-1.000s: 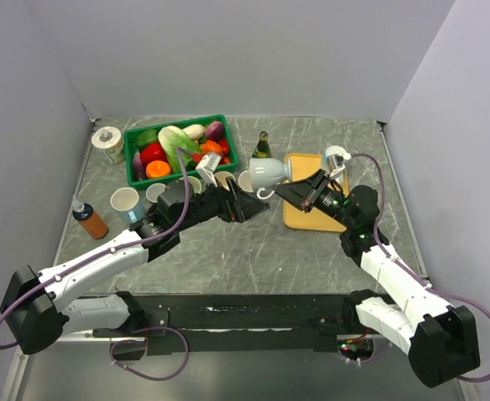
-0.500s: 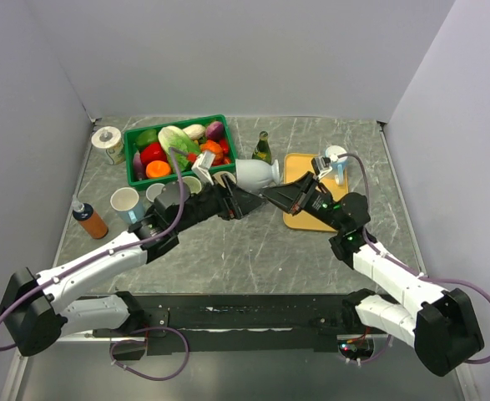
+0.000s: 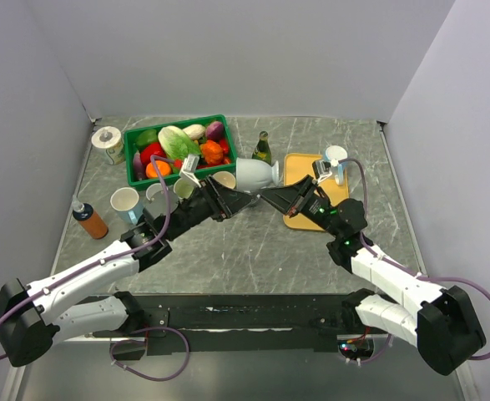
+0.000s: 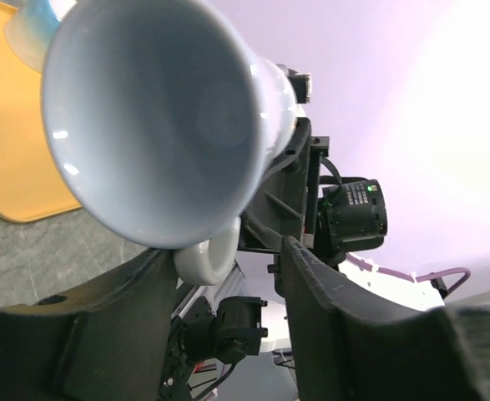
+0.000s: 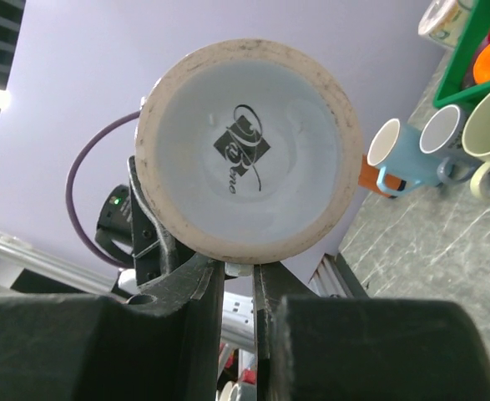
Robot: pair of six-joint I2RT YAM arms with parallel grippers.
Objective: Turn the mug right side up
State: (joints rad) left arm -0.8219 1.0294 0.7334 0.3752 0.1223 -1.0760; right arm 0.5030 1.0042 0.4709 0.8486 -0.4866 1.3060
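Note:
The white mug hangs in the air on its side above the middle of the table. My right gripper is shut on its handle, and the mug's base with a dark logo faces that camera. In the top view the right gripper comes in from the right. My left gripper reaches it from the left. In the left wrist view the mug's open mouth faces me and the handle sits between my left gripper's parted jaws, against the left finger.
A green basket of vegetables stands at the back left, with several mugs in front of it. A yellow tray with a small cup lies to the right. A dark bottle, an orange bottle and a tape roll stand around.
The right arm carried the mug leftward. The left arm reached up to it and its jaws narrowed around the handle.

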